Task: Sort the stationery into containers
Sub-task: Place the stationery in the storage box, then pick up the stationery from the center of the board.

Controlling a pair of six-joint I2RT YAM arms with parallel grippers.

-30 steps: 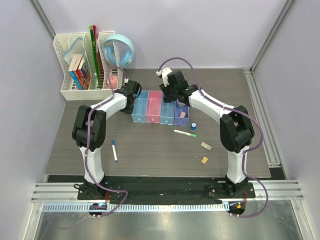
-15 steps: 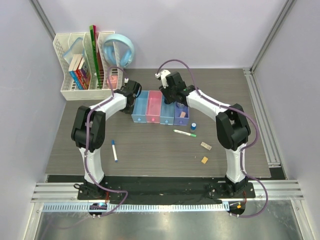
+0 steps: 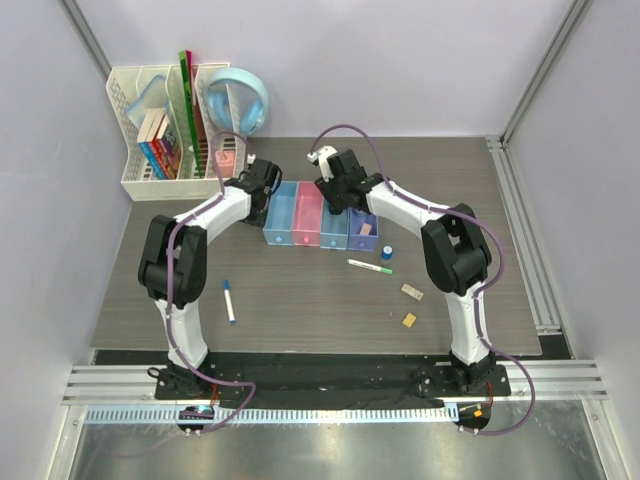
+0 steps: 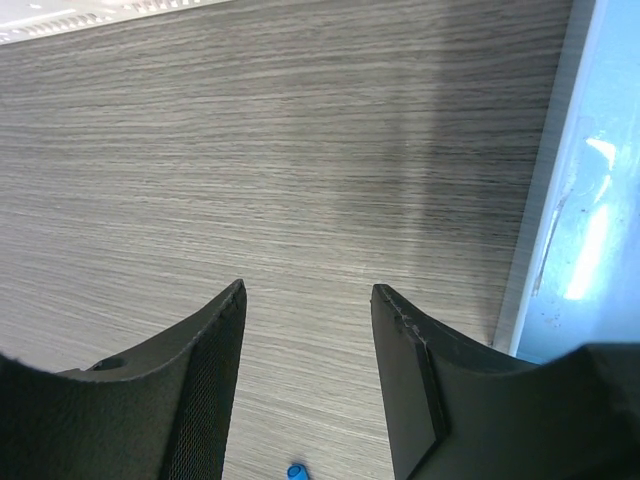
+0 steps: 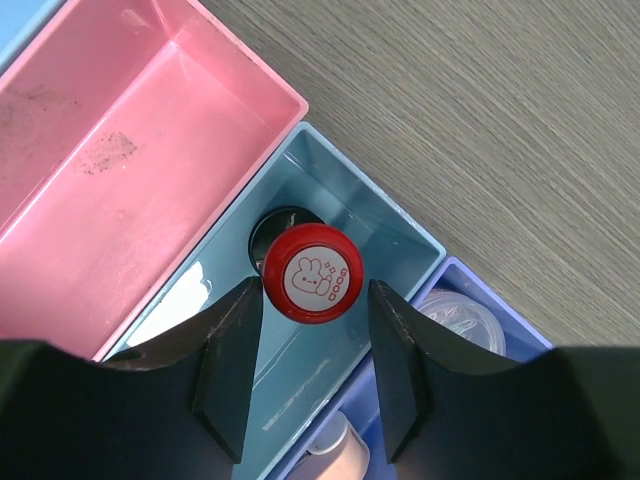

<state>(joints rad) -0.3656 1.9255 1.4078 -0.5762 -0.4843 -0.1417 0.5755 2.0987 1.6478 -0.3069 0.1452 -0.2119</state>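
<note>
The containers are a joined row of bins: blue (image 3: pixel 282 222), pink (image 3: pixel 309 218), blue (image 3: pixel 335 230), purple (image 3: pixel 363 232). My right gripper (image 3: pixel 338 203) hovers open over the second blue bin (image 5: pixel 395 228). A red round stamp (image 5: pixel 311 273) with a bunny face stands in that bin between my spread fingers. The pink bin (image 5: pixel 130 150) looks empty. The purple bin (image 5: pixel 525 345) holds small items. My left gripper (image 4: pixel 308 290) is open and empty over bare table beside the first blue bin (image 4: pixel 590 200). A blue-capped marker (image 3: pixel 229 300), a green-tipped pen (image 3: pixel 369 266) and two erasers (image 3: pixel 412 292) (image 3: pixel 409 319) lie on the table.
A white mesh organizer (image 3: pixel 165 135) with books and a green ruler stands at the back left, with light-blue headphones (image 3: pixel 240 100) beside it. A small blue item (image 3: pixel 385 252) sits near the pen.
My right gripper has shifted slightly left and lower over the second blue bin. The left arm has barely moved.
</note>
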